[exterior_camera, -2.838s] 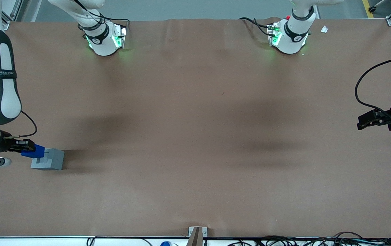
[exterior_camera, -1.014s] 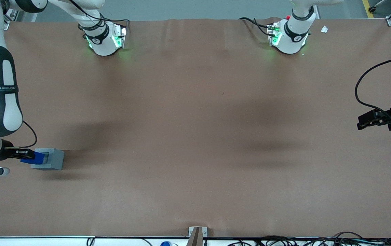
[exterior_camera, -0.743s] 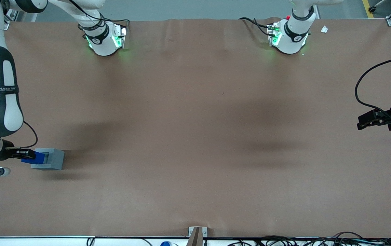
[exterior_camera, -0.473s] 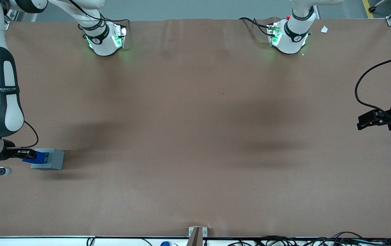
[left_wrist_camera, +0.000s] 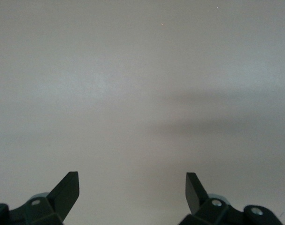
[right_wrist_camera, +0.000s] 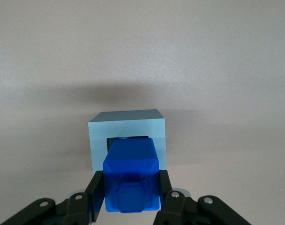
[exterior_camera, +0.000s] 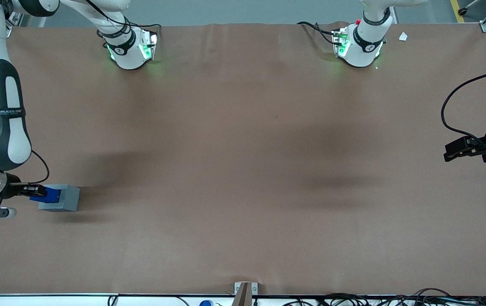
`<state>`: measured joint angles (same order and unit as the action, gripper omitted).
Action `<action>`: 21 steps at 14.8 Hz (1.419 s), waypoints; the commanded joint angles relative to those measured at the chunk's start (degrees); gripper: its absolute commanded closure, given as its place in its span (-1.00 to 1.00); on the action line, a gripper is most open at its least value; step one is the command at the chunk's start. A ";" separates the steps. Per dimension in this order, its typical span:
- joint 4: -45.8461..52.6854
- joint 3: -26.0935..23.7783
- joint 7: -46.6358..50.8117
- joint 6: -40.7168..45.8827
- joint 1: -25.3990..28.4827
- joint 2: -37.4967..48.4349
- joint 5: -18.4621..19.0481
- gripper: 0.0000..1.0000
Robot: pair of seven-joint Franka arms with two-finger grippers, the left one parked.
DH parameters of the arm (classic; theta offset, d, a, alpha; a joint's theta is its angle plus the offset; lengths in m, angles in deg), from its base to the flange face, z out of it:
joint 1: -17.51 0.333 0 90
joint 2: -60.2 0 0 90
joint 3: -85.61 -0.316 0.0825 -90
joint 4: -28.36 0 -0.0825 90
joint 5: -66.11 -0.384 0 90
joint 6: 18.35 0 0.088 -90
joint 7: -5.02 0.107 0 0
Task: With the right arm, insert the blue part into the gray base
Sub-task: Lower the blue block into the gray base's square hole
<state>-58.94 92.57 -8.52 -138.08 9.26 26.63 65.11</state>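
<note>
My gripper (right_wrist_camera: pixel 131 194) is closed on the blue part (right_wrist_camera: pixel 131 177). One black finger (right_wrist_camera: pixel 96 192) presses each flat side of it. In the wrist view, the blue part's stepped nub faces the camera, and its other end points into the gray base (right_wrist_camera: pixel 127 126).

The gray base (exterior_camera: pixel 61 198) sits on the desk (exterior_camera: pixel 243 170), close to the edge at my working arm's end. It is about halfway between the desk's nearest edge and the edge where the arm bases stand. The blue part (exterior_camera: pixel 40 194) hangs right over it, and my gripper (exterior_camera: pixel 30 191) is there too, on the end of my right arm (exterior_camera: pixel 3 123).

In the wrist view I can see a dark square hole in the top of the gray base. The front of the blue part covers most of that hole. I cannot tell if it is touching the bottom yet.

I think the blue part is hard plastic. It looks small and light, and it does not bend in my grip. It looks smooth, so it may slip if I hold it loosely. Its flat sides are the best place to hold, and that is where my fingers are. The gray base looks hard too. It is bigger but probably still light, and nothing holds it down. If I push crooked, it could slide on the desk. So I think I should push straight and gently.
</note>
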 commanded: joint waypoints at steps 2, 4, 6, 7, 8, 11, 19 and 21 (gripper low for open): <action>-0.41 -0.90 1.06 -0.07 -0.45 0.26 -0.23 0.95; -0.41 -0.90 1.85 0.02 -0.27 0.26 -0.23 0.95; -0.41 -0.90 1.94 0.02 -0.27 0.26 -0.23 0.95; -0.41 -0.90 1.94 0.10 -0.27 0.26 -0.23 0.95; -0.50 -0.90 1.94 0.19 -0.36 0.26 -0.23 0.95; -1.20 -0.90 1.85 -0.42 -0.36 0.26 -0.14 0.94; -1.12 -0.99 1.85 -1.12 -0.18 0.26 -0.14 0.94; -0.68 -1.07 1.85 -1.04 -0.18 0.26 -0.14 0.94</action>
<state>-59.46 92.00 -7.56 -138.64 9.29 26.62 65.10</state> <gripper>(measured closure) 0.493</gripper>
